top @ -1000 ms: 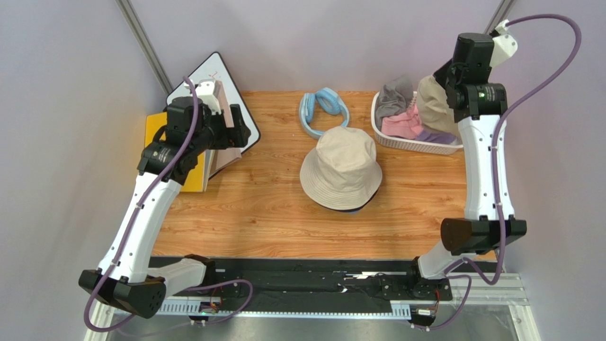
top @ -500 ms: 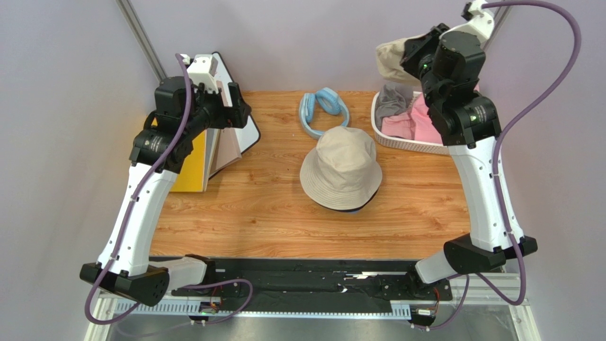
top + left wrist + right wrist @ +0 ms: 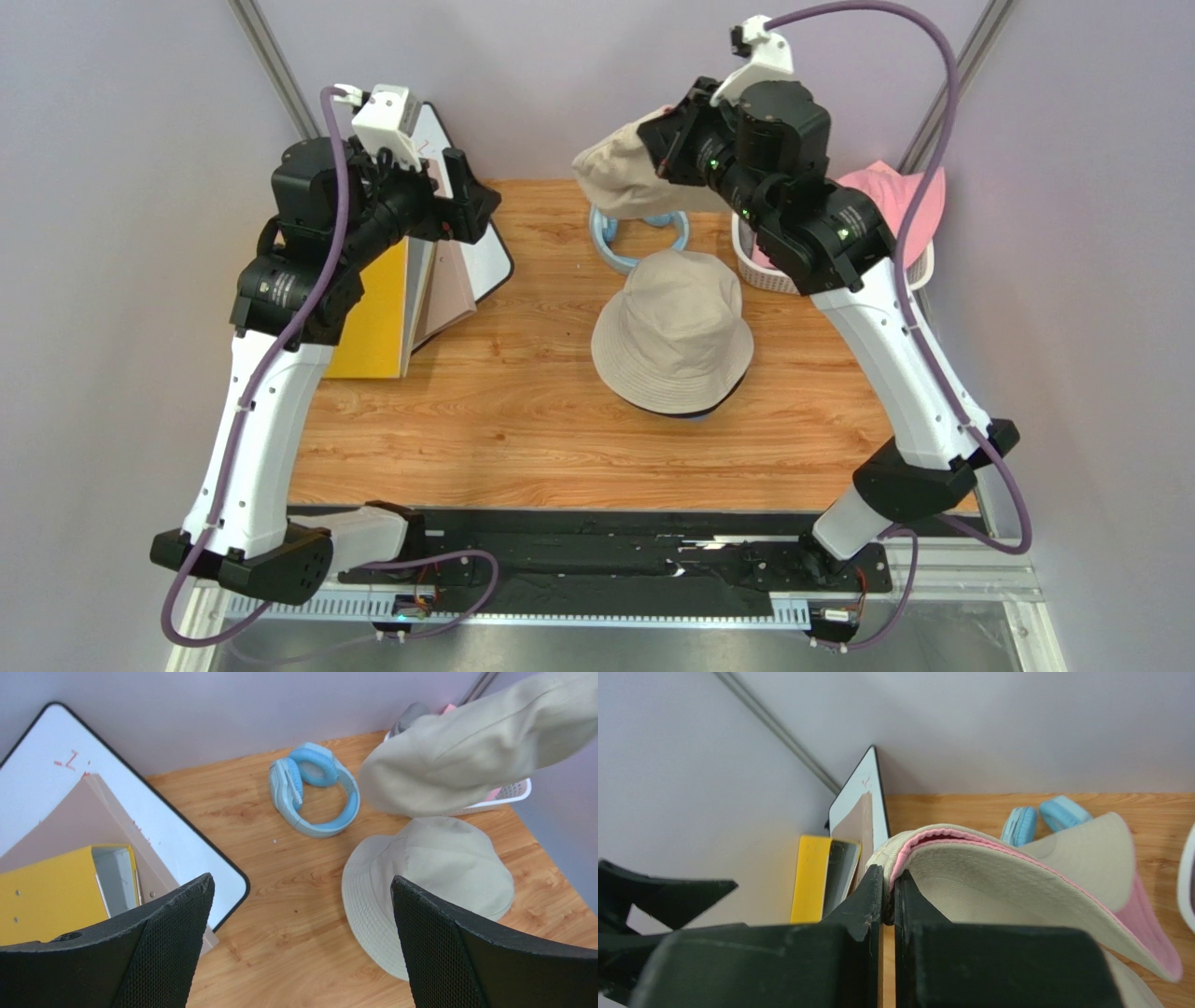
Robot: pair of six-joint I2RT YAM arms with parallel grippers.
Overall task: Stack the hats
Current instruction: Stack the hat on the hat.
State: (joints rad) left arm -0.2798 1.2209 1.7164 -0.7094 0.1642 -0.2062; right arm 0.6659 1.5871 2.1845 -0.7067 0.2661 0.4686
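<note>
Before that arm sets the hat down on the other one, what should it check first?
1. Right jaws shut on the lifted beige hat: ok.
2. Lifted hat raised off the table: ok.
3. Beige hat on the table lies uncovered: ok.
4. Left jaws open, empty, off to the side: ok.
5. Only one hat lifted: cannot tell; a pink edge shows inside it.

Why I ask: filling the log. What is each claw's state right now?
Left claw: open, holding nothing.
Right claw: shut on the beige hat, held up off the table.
</note>
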